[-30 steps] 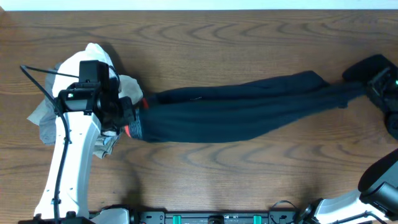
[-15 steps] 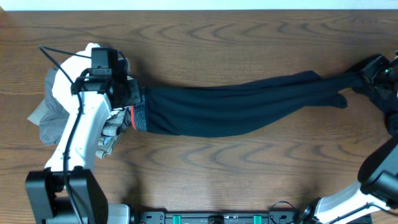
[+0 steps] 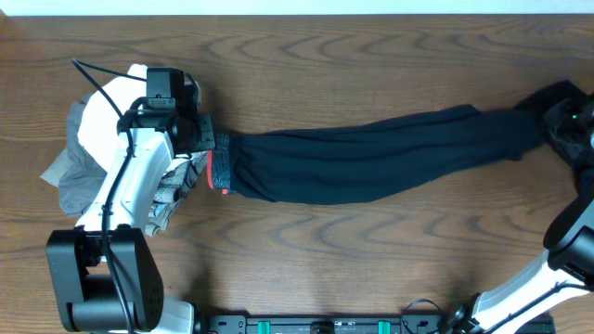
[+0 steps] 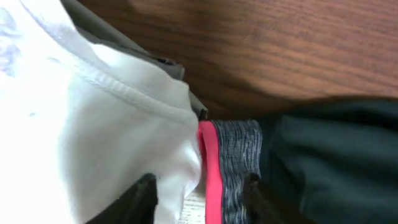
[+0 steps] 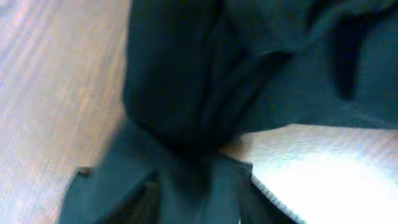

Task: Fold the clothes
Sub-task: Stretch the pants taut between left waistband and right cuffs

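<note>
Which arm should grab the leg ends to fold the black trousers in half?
Probably the right. The right gripper sits at the leg ends of the trousers, while the left gripper is far off at the waistband, beside the white clothes.

Table (image 3: 325, 269): carries every garment.
Trousers (image 3: 371, 162): stretched lengthwise, left to right, across the middle of the table.
Waistband (image 3: 220, 173): left end of the trousers, touching the right edge of the garment pile.
Leg ends (image 3: 506, 139): right end of the trousers, near the right table edge.
Garment pile (image 3: 93, 139): left side of the table, layers lying on one another.
Left gripper (image 4: 200, 199): above the junction of pile and waistband, one finger on either side of it.
Right gripper (image 5: 196, 199): over the leg ends, cloth between its fingers.
</note>
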Tool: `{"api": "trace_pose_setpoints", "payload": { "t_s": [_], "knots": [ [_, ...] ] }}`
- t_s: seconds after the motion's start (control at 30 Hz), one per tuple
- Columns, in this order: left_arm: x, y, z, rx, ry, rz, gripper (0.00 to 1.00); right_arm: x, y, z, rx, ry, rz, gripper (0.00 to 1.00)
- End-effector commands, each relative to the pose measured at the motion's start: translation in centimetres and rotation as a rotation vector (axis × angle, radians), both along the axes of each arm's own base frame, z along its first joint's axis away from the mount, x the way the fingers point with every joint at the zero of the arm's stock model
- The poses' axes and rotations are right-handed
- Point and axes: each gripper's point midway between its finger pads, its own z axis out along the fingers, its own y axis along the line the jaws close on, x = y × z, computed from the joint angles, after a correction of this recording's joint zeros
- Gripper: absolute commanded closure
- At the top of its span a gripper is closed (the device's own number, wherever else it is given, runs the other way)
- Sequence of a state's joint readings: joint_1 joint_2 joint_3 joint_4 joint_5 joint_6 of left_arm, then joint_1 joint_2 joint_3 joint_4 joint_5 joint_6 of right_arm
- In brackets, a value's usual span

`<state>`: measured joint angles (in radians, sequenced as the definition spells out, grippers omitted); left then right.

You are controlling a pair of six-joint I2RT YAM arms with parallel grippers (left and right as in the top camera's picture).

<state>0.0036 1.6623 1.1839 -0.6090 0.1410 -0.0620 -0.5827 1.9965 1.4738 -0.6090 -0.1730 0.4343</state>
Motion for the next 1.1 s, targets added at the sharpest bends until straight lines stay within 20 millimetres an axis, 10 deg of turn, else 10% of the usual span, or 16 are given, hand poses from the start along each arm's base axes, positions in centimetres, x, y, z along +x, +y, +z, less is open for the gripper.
{"api": "trace_pose_setpoints", "payload": {
  "t_s": [0.0,0.3,0.63,0.87,1.0,1.07],
  "knots": [
    [0.7,0.4,1.6,0.023,-0.015,0.003,0.52,-0.8,-1.3,0.4,-0.003,-0.002,0.019,0.45],
    [-3.8,-0.7,1.1,-0.025,0.164,-0.026,0.53,-4.8,-0.1,-0.9,0.115,0.091,0.109,0.28],
    [-4.3,-2.6,4.0,-0.127,0.095,-0.075,0.53,-2.0,4.3,-5.3,0.178,0.103,0.273,0.25],
    [-5.4,-2.6,8.0,-0.122,-0.011,-0.081,0.51,-1.0,7.8,-7.5,0.199,0.15,0.369,0.46],
    [-5.9,-2.5,9.9,-0.119,-0.071,-0.084,0.48,-1.2,8.3,-7.5,0.185,0.185,0.368,0.93],
    [-6.1,-2.5,10.6,-0.118,-0.091,-0.086,0.46,-1.5,7.7,-7.0,0.182,0.197,0.323,0.99]
  ]
}}
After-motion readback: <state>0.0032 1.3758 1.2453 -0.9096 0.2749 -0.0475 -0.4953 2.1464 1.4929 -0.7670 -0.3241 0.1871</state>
